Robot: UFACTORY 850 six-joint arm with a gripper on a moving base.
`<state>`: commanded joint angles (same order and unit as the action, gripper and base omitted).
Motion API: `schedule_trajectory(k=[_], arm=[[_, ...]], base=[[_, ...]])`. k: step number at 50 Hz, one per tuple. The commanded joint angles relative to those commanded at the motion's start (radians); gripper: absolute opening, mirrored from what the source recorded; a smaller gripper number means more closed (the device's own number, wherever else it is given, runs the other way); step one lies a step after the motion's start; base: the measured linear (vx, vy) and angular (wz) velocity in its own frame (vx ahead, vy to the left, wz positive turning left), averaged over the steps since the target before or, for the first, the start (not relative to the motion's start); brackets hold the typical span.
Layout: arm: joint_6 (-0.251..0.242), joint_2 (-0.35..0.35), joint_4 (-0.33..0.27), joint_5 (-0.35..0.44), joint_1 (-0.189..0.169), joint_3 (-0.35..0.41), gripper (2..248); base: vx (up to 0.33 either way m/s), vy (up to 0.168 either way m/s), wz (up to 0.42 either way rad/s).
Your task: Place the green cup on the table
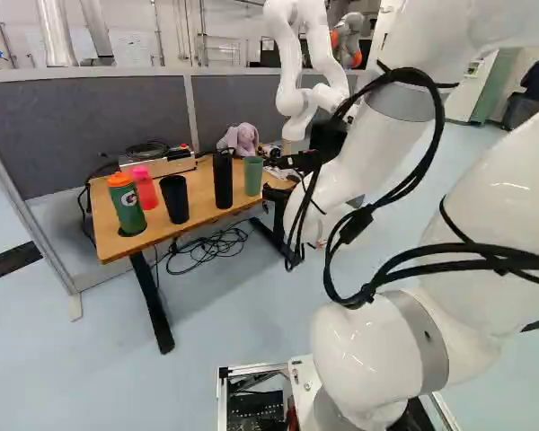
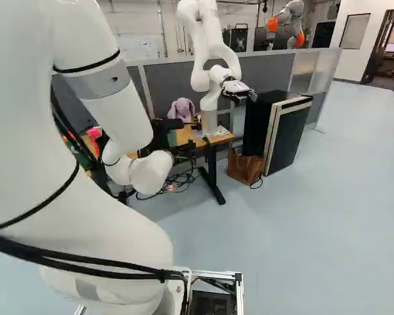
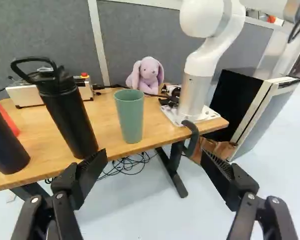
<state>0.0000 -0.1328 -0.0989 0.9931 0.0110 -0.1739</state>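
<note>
Evidently, at the left base view's left, your orange-capped bottle (image 1: 128,206) bears a printed emblem; rightward, past the black flask (image 3: 71,117), the green cup (image 3: 130,120) stands upright on the table (image 3: 159,122). Your gripper (image 3: 152,162) gapes wide, empty: placing looks done, so back away clear of the cup.

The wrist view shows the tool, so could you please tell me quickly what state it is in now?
Tool: open, fingers wide apart, holding nothing; the green cup stands on the table ahead of it.
</note>
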Motion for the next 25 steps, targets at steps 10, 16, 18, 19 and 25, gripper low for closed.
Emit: schedule_trajectory(k=[10,16,18,19,25], arm=[[0.000,-0.052,0.035,-0.042,-0.004,0.031,247],[0.000,-0.077,0.052,-0.064,-0.006,0.046,247],[0.000,-0.085,0.057,-0.070,-0.006,0.050,247],[0.000,-0.090,0.061,-0.074,-0.007,0.053,247],[0.000,-0.109,0.073,-0.089,-0.008,0.064,247]], base=[[0.000,0.000,0.000],[0.000,0.000,0.000],[0.000,0.000,0.000],[0.000,0.000,0.000],[0.000,0.000,0.000]])
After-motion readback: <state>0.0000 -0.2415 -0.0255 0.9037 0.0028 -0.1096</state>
